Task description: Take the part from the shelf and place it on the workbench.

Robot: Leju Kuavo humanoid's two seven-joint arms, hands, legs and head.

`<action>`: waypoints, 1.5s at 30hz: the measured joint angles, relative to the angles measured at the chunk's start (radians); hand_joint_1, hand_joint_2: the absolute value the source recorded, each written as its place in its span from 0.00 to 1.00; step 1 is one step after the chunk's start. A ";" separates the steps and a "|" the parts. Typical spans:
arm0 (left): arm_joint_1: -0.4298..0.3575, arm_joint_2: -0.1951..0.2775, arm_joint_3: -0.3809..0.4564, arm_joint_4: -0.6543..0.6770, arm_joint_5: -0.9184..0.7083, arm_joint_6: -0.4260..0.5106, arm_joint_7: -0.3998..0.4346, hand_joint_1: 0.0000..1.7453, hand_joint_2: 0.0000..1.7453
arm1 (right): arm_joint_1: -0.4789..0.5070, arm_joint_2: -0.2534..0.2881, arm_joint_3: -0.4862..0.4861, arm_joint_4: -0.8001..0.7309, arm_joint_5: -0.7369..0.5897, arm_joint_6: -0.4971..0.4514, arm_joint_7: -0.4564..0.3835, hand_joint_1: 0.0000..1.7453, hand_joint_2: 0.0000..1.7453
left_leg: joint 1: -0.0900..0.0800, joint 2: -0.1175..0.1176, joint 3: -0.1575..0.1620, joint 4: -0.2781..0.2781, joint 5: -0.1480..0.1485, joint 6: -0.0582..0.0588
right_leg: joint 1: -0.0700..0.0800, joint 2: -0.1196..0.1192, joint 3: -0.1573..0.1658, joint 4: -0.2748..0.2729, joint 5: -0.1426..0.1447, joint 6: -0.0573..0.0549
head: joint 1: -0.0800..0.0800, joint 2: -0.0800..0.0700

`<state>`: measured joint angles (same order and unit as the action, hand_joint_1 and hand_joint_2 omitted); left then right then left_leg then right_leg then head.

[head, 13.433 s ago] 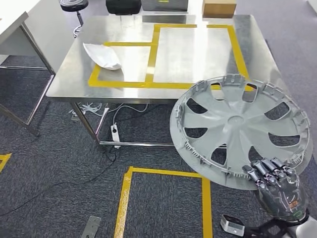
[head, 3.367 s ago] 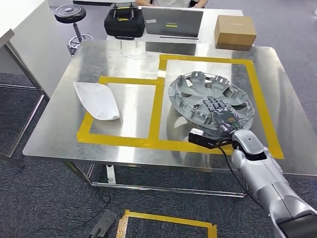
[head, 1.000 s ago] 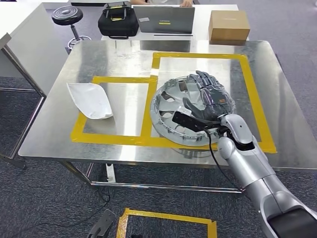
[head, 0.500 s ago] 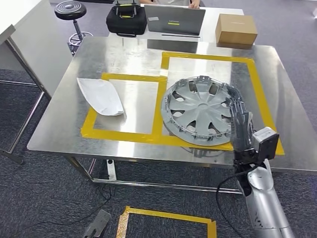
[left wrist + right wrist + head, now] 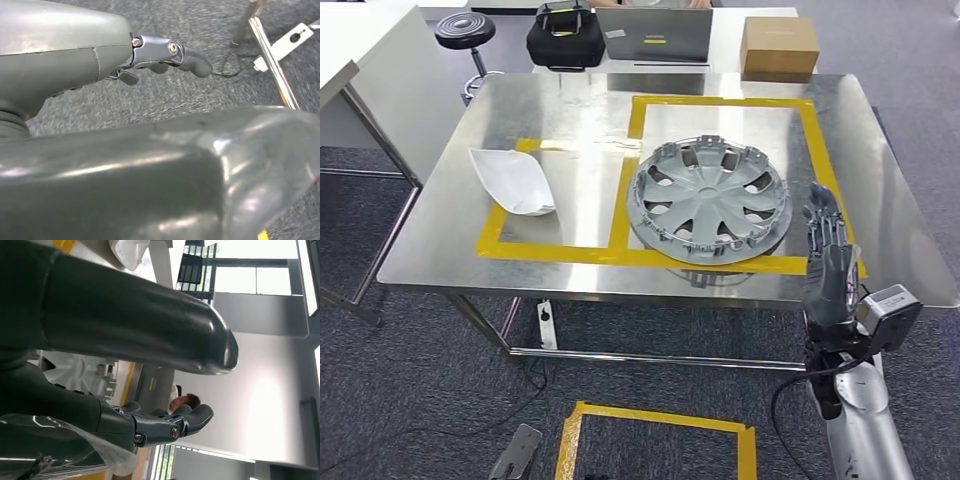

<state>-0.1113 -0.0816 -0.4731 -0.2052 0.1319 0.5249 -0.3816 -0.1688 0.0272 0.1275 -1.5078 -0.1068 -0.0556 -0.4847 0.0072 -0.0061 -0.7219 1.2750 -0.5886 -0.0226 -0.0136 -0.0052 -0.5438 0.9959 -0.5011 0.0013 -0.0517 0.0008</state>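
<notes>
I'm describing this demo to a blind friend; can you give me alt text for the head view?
A grey hubcap lies flat on a steel workbench, inside the right of two yellow-taped rectangles, overlapping the tape at its near-left edge. The robot's right hand, empty with fingers apart, is raised at the bench's near right edge, clear of the hubcap. A white curved part rests in the left rectangle.

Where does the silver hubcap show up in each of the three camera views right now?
Head view: the hubcap lies flat on the steel table, centre right, inside the larger yellow-taped square.
Left wrist view: not in it.
Right wrist view: a pale slice of its ribbed rim behind the right robot hand.
Shared landmark: the yellow tape.
</notes>
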 joint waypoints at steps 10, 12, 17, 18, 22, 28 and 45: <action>0.024 -0.007 0.084 0.000 0.053 0.031 -0.039 0.00 0.00 | 0.234 0.034 -0.081 -0.029 -0.004 -0.066 -0.032 0.00 0.00 | -0.015 0.000 0.217 -0.287 0.084 0.056 | 0.005 -0.003 -0.049 0.013 0.033 0.033 | 0.001 0.000; 0.027 -0.009 0.095 0.000 0.056 0.036 -0.041 0.00 0.00 | 0.268 0.038 -0.109 -0.019 -0.006 -0.069 -0.034 0.00 0.00 | -0.011 0.004 0.200 -0.296 0.106 0.068 | 0.003 0.001 -0.074 0.069 -0.032 0.041 | 0.004 0.000; 0.031 -0.012 0.110 0.000 0.057 0.040 -0.041 0.00 0.00 | 0.301 0.043 -0.153 0.007 -0.005 -0.062 -0.037 0.00 0.00 | -0.014 0.008 0.123 -0.285 0.155 0.069 | 0.001 0.003 -0.109 0.281 -0.125 0.054 | 0.006 0.000; 0.031 -0.013 0.112 0.000 0.057 0.040 -0.041 0.00 0.00 | 0.303 0.045 -0.159 0.010 -0.004 -0.062 -0.033 0.00 0.00 | -0.014 0.009 0.107 -0.280 0.165 0.067 | 0.000 0.003 -0.075 0.246 -0.091 0.055 | 0.006 0.000; 0.034 -0.017 0.125 0.000 0.067 0.037 -0.040 0.00 0.00 | 0.313 0.062 -0.189 0.030 0.023 -0.095 0.003 0.00 0.00 | -0.016 0.008 0.065 -0.258 0.195 0.048 | 0.001 0.003 0.097 -0.006 -0.072 0.047 | 0.005 0.000; 0.070 -0.027 0.151 0.007 0.085 0.016 -0.033 0.00 0.00 | 0.330 0.132 -0.331 0.301 0.273 -0.338 -0.035 0.00 0.00 | -0.007 0.007 0.036 -0.161 0.083 0.015 | 0.004 -0.004 0.063 -0.027 -0.037 -0.001 | 0.000 0.000; 0.095 -0.045 0.202 0.021 0.105 -0.029 0.005 0.00 0.00 | 0.218 0.181 -0.655 1.159 0.574 -0.424 0.292 0.00 0.00 | -0.013 0.011 0.188 -0.311 0.121 0.072 | 0.002 0.002 -0.123 0.205 -0.126 0.051 | 0.007 0.000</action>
<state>-0.0165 -0.1264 -0.2712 -0.1842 0.2372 0.4958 -0.3767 0.0496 0.2079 -0.5280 -0.3485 0.4673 -0.4800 -0.1931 -0.0056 0.0050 -0.5342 0.9638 -0.4675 0.0493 -0.0117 -0.0032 -0.6667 1.2004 -0.6270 0.0524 -0.0443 0.0008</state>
